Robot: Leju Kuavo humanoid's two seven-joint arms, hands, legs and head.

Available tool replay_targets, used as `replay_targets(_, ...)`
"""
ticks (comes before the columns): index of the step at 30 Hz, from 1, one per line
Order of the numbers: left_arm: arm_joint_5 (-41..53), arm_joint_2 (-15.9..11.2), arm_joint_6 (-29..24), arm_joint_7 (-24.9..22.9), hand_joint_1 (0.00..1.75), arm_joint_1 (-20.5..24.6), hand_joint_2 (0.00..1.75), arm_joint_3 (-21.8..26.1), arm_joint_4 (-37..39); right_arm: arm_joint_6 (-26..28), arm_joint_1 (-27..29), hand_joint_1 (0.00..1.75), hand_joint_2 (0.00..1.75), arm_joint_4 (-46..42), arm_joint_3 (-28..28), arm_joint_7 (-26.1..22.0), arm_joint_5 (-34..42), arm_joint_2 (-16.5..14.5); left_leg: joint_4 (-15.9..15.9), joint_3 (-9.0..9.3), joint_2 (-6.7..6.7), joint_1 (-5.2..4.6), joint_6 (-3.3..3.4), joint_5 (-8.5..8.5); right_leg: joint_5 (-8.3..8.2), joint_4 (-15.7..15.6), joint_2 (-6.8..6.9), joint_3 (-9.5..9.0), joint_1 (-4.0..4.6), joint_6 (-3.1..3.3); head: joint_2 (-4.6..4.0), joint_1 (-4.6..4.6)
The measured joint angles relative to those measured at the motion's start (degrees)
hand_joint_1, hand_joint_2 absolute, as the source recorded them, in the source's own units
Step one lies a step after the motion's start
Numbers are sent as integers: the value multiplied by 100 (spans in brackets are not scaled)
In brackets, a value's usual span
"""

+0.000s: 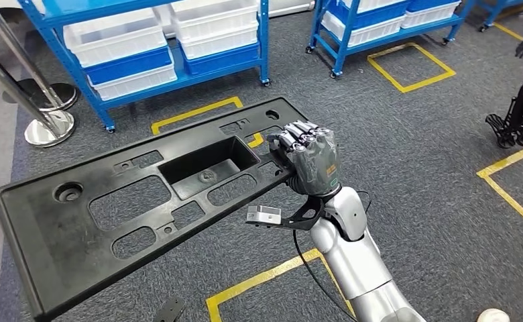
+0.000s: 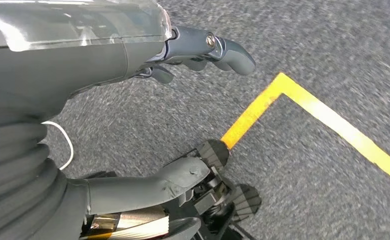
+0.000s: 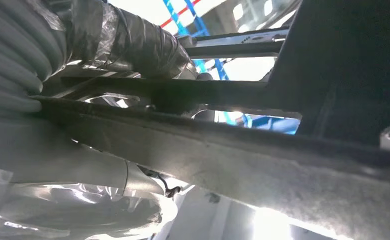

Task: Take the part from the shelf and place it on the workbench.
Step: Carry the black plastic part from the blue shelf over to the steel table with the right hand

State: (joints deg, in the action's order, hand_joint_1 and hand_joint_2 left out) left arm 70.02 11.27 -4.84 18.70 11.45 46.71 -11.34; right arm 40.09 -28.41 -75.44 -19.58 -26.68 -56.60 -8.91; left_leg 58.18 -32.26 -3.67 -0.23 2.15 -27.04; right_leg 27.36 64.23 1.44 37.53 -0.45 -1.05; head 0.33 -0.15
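No legible writing or brand marks on the black part (image 1: 145,208) or on the white bins (image 1: 118,33) in the blue shelves (image 1: 178,74). The right robot hand (image 1: 309,155) grips the part's edge — fingers curled over the top face, wrist bent up from a silver forearm. The part is a long flat black panel with cut-outs and a central recess, held out level over the grey carpet (image 1: 413,147) with its yellow tape lines (image 1: 406,67). The left robot hand (image 2: 198,52) hangs over the floor — fingers loosely bent, nothing in it.
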Motion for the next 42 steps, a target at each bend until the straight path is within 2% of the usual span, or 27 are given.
replay_targets(2,2,-1,-2,-2,0,17,175,-14,0,0,-5,175,175,-94,53,-35,1,-23,473,-182,94,11,-129,-335,-126,-468,-17,-218,14,144,0,-1)
replay_targets(4,3,-1,-3,-5,0,16,175,-23,0,0,5,175,175,-146,97,-96,-4,-45,1278,-525,276,56,-227,-763,-168,-499,-195,-207,-6,233,0,0)
replay_targets(5,3,-1,-3,-8,0,11,175,-26,0,0,18,175,175,-166,118,-140,-10,-51,1535,-644,295,64,-239,-821,-169,-495,-248,-205,-5,234,0,0)
replay_targets(6,3,-1,-3,-11,0,9,175,-31,0,0,32,175,175,-192,144,-193,-16,-53,1608,-684,305,71,-244,-770,-170,-487,-303,-205,-4,234,0,0)
replay_targets(7,3,-1,-3,-13,0,10,175,-36,0,0,47,175,175,-226,170,-248,-27,-58,1457,-623,316,80,-242,-613,-169,-477,-360,-206,-6,233,0,0)
replay_targets(8,4,-2,-3,-15,0,13,175,-41,0,0,57,175,175,-265,195,-297,-38,-69,1123,-480,348,91,-234,-391,-167,-464,-417,-208,-9,229,0,0)
replay_targets(10,5,-5,-2,-17,0,19,175,-52,0,0,67,175,175,-358,247,-391,-77,-109,433,-171,516,104,-213,-97,-168,-435,-529,-186,-13,195,0,0)
replay_targets(12,5,-8,0,-21,0,27,175,-63,0,0,84,175,175,-445,301,-452,-113,-148,149,-54,628,87,-188,-59,-197,-429,-620,-136,-30,123,0,-1)
replay_targets(14,6,-6,1,-24,0,37,175,-76,0,0,120,175,175,-500,346,-475,-127,-161,85,-51,568,79,-124,-25,-230,-452,-663,-104,-47,44,0,-1)
replay_targets(16,7,-4,1,-22,0,48,175,-88,0,0,141,175,175,-539,383,-486,-132,-161,4,-41,477,92,-26,39,-105,-316,-494,-34,-32,-3,0,3)
replay_targets(17,8,-3,1,-21,0,51,175,-92,0,0,143,175,175,-554,393,-487,-132,-162,-26,-41,424,95,13,62,56,-79,-368,67,-24,-15,0,5)
replay_targets(19,7,-4,1,-20,0,45,175,-94,0,0,154,175,175,-568,408,-488,-131,-163,-28,-60,322,68,43,73,430,637,-223,375,-27,-35,0,6)
replay_targets(20,7,-5,1,-21,0,41,175,-93,0,0,168,175,175,-569,414,-488,-131,-163,-21,-72,268,58,44,72,538,938,-205,502,-30,-43,0,7)
replay_targets(21,7,-5,1,-21,0,39,175,-93,0,0,183,175,175,-569,420,-489,-131,-163,-13,-80,215,50,47,70,540,1057,-192,542,-31,-45,0,7)
replay_targets(22,7,-4,1,-21,0,40,175,-93,0,0,193,175,175,-569,424,-490,-132,-163,-4,-83,165,44,48,66,442,961,-176,473,-30,-41,0,8)
replay_targets(24,8,-2,1,-21,0,44,175,-94,0,0,198,175,175,-583,426,-492,-132,-163,13,-76,74,32,42,48,105,252,-42,73,-12,0,0,7)
replay_targets(26,7,-2,1,-20,0,49,175,-94,0,0,190,175,175,-604,426,-493,-132,-169,35,-77,0,-1,11,27,-71,-367,137,-245,44,53,0,6)
replay_targets(27,7,-2,1,-20,0,49,175,-94,0,0,187,175,175,-611,426,-494,-132,-173,41,-79,-41,-14,-7,22,-75,-484,175,-291,70,71,0,6)
replay_targets(29,7,-2,1,-20,0,51,175,-95,0,0,189,175,175,-617,427,-495,-132,-179,39,-75,-130,-30,-48,13,-95,-516,95,-284,73,104,0,5)
replay_targets(31,7,-1,1,-20,0,57,175,-96,0,0,188,175,175,-631,430,-496,-132,-181,166,-112,-54,-15,-104,-112,-135,-563,3,-295,34,155,0,5)
replay_targets(32,7,-1,1,-19,0,60,175,-96,0,0,185,175,175,-638,430,-496,-132,-187,369,-193,47,-1,-133,-252,-153,-585,-38,-303,12,179,0,5)
replay_targets(34,7,-2,1,-19,0,51,175,-96,0,0,185,175,175,-644,430,-506,-141,-206,1115,-517,251,36,-184,-633,-166,-588,-129,-299,-4,200,0,4)
replay_targets(36,8,-3,1,-22,0,31,175,-96,0,0,202,175,175,-647,440,-576,-210,-227,1694,-786,309,67,-219,-786,-166,-570,-240,-293,-8,201,0,4)
replay_targets(37,8,-3,1,-24,0,25,175,-96,0,0,213,175,175,-654,452,-636,-267,-236,1671,-784,315,83,-229,-689,-164,-557,-297,-291,-12,198,0,4)
replay_targets(38,7,-5,1,-25,0,23,175,-96,0,0,226,175,175,-667,470,-700,-327,-248,1425,-678,329,101,-238,-496,-159,-540,-357,-291,-19,190,0,4)
replay_targets(40,6,-11,-1,-23,0,24,175,-97,0,0,242,175,175,-709,505,-795,-413,-285,657,-342,479,142,-257,-111,-139,-487,-470,-268,-25,150,0,4)
replay_targets(42,4,-14,-2,-22,0,26,175,-98,0,0,251,175,175,-751,539,-838,-454,-327,221,-159,627,157,-248,-1,-143,-437,-563,-203,-25,84,0,7)
